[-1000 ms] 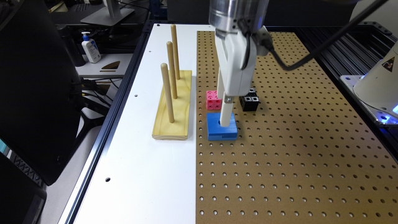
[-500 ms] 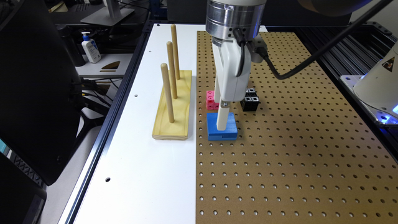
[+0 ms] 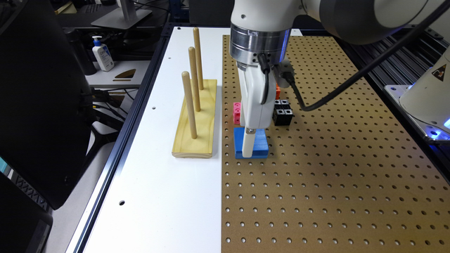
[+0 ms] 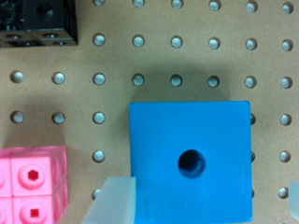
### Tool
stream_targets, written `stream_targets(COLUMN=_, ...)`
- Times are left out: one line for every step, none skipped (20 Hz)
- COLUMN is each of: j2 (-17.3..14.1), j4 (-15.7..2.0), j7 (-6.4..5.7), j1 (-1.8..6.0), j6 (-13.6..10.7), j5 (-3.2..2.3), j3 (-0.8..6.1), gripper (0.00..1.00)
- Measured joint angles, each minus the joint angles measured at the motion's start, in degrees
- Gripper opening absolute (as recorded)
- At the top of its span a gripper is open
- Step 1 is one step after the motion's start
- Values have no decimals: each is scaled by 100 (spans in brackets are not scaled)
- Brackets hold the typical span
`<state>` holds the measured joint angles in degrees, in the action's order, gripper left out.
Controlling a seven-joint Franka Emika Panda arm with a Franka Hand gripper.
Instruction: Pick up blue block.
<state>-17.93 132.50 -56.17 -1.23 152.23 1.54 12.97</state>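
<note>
Two claw (image 4: 201,205) fingers (image 4: 112,203) flank blue block (image 4: 191,163), spread apart.

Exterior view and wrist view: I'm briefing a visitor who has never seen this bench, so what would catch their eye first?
The big white arm dominates, its gripper lowered onto the bright blue block lying on the brown pegboard; in the wrist view one finger sits against the block's edge, the other well clear. Next come the wooden peg stand on the exterior view's left and the pink cube and black cube behind the block.
</note>
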Motion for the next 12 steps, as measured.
stream_targets(j2=0, j4=-1, j7=0, j1=0, j6=0, j5=0, j3=0, gripper=100)
stream_targets(j2=0, j4=-1, j7=0, j1=0, j6=0, j5=0, j3=0, gripper=100)
stream_targets(j2=0, j4=-1, j7=0, j1=0, j6=0, j5=0, j3=-1, gripper=100)
stream_targets(j2=0, j4=-1, j7=0, j1=0, j6=0, j5=0, j3=-5, gripper=100)
stream_targets(j2=0, j4=-1, j7=0, j1=1, j6=0, j5=-1, j3=-12, gripper=100)
stream_targets(j2=0, j4=-1, j7=0, j1=2, j6=0, j5=-2, j3=-17, gripper=100)
stream_targets(j2=0, j4=-1, j7=0, j1=3, j6=0, j5=-2, j3=-23, gripper=100)
stream_targets(j2=0, j4=-1, j7=0, j1=3, j6=0, j5=-4, j3=-29, gripper=100)
stream_targets(j2=0, j4=-1, j7=0, j1=4, j6=-1, j5=-6, j3=-36, gripper=100)
stream_targets(j2=0, j4=-1, j7=0, j1=4, j6=-2, j5=-11, j3=-44, gripper=100)
stream_targets(j2=0, j4=-1, j7=0, j1=4, j6=-5, j5=-20, j3=-58, gripper=100)
stream_targets(j2=0, j4=0, j7=0, j1=5, j6=-8, j5=-35, j3=-76, gripper=100)
